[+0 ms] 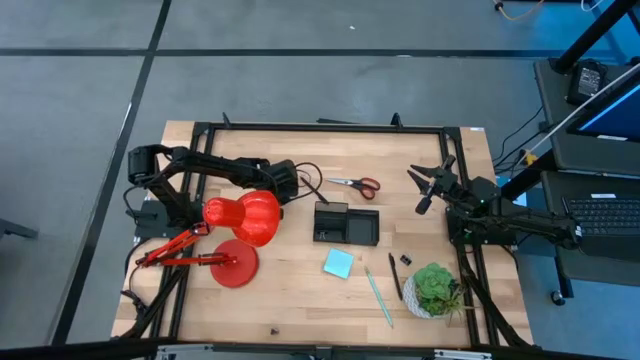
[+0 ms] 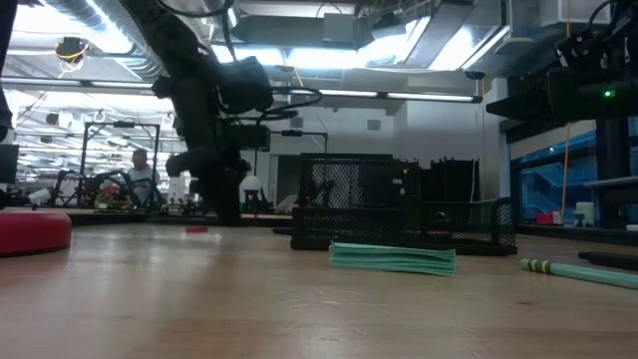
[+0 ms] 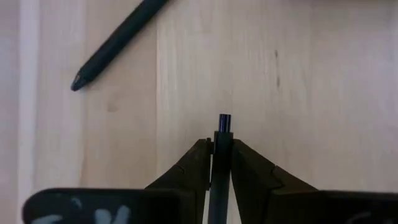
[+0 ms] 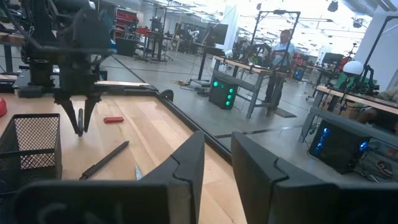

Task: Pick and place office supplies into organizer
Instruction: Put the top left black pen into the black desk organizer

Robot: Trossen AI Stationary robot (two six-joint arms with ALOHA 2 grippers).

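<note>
The left gripper (image 3: 222, 155) near the middle of the frame pinches a thin black pen (image 3: 222, 127), which could slip out if tilted.

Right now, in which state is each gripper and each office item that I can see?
left gripper: shut on the thin dark pen, which it holds upright over the table.
right gripper: open, empty.
black pen: lying on the table.
red-handled scissors: lying flat, outside the organizer.
sticky-note pad: flat on the table.
pale teal pen: lying on the table.
</note>
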